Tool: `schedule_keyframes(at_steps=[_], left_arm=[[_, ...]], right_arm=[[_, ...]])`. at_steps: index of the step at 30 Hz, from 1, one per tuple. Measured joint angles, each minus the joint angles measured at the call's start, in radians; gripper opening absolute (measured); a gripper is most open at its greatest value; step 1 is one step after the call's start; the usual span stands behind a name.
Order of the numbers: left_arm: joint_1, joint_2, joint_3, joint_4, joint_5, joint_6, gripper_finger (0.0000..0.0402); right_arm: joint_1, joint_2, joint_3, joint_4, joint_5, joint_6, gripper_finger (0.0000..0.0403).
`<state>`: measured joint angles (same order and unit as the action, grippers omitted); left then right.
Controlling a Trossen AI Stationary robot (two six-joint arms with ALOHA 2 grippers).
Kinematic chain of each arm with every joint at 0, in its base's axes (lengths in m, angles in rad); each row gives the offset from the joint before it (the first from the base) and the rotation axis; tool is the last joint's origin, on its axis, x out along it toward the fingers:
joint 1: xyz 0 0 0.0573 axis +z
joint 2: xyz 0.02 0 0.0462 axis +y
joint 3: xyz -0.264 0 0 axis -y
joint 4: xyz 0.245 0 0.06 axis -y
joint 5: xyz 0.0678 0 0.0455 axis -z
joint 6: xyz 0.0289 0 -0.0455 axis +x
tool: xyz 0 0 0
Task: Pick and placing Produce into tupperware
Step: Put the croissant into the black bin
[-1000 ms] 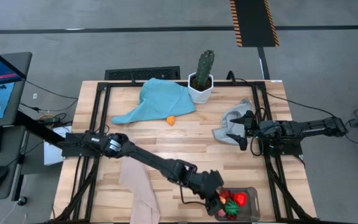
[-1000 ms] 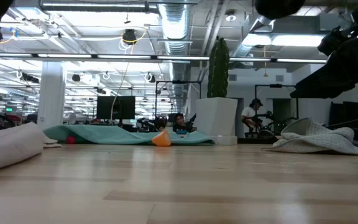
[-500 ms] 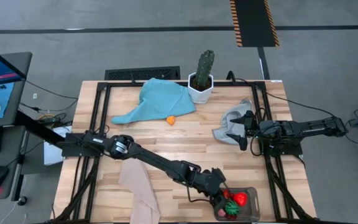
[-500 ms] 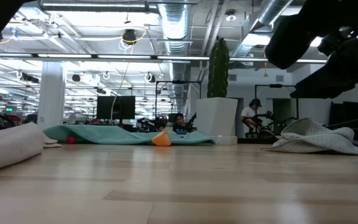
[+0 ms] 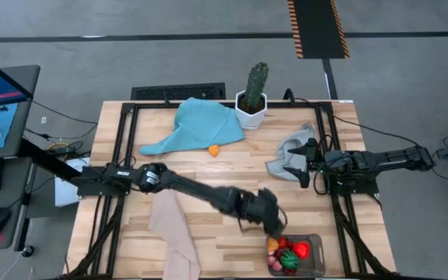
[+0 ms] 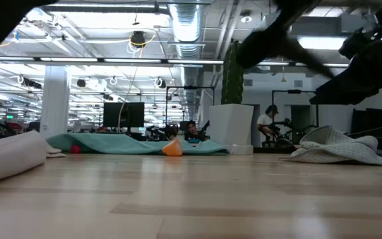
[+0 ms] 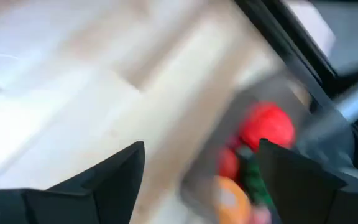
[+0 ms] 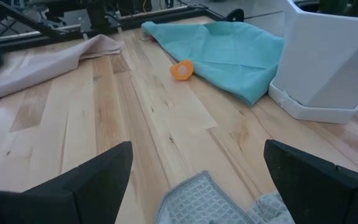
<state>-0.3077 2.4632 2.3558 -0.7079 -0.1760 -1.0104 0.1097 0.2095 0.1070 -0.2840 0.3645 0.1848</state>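
The tupperware (image 5: pixel 314 261), a dark grey tub, stands at the table's near edge, right of centre. It holds a red strawberry (image 5: pixel 302 249), an orange piece (image 5: pixel 273 246) and a green piece (image 5: pixel 288 260). The left wrist view shows the tub (image 7: pixel 303 130) blurred, with red produce (image 7: pixel 267 126) inside. My left gripper (image 5: pixel 274 230) (image 7: pixel 197 162) is open and empty, just off the tub's far left corner. Another orange piece (image 5: pixel 215 150) (image 8: pixel 181 70) lies on the table by the teal cloth. My right gripper (image 5: pixel 300 165) (image 8: pixel 197 149) waits open over the grey cloth.
A cactus in a white pot (image 5: pixel 252 97) stands at the far edge. A teal cloth (image 5: pixel 197 124) lies to its left, a grey cloth (image 5: pixel 286 152) under the right arm and a beige cloth (image 5: pixel 173 237) at the near left. Bare wood lies mid-table.
My left gripper has drawn back from over the tub's left end toward the table's far side and now stands beside the tub. An orange piece now shows in the tub where the gripper was.
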Motion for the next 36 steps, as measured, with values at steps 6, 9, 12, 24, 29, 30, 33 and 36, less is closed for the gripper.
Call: schedule_keyframes(at_steps=[6,9,12,24,29,30,33,36], left_arm=[[0.11,-0.02,-0.005,-0.205,-0.021,-0.138,0.0297],[0.174,-0.02,-0.007,-0.329,0.015,-0.161,0.0297],[0.232,-0.021,-0.006,-0.438,0.049,-0.161,0.0297],[0.385,-0.021,-0.006,-0.707,0.018,-0.204,0.0297],[0.414,-0.025,-0.006,-0.728,0.037,-0.142,0.0297],[0.421,-0.029,-0.007,-0.725,0.049,-0.1,0.0297],[0.437,-0.052,-0.007,-0.667,0.111,0.059,0.0297],[0.442,-0.065,-0.005,-0.592,0.147,0.194,0.0297]], right_arm=[[0.0,0.0,0.0,-0.002,0.0,0.0,0.0386],[0.0,0.0,0.0,0.0,0.0,0.0,0.0386],[0.0,0.0,0.0,0.0,0.0,0.0,0.0386],[0.0,0.0,0.0,0.0,0.0,0.0,0.0386],[0.0,0.0,0.0,0.0,0.0,0.0,0.0386],[0.0,0.0,0.0,0.0,0.0,0.0,0.0386],[0.0,0.0,-0.001,0.0,0.0,0.0,0.0386],[0.0,0.0,-0.001,0.0,0.0,0.0,0.0386]])
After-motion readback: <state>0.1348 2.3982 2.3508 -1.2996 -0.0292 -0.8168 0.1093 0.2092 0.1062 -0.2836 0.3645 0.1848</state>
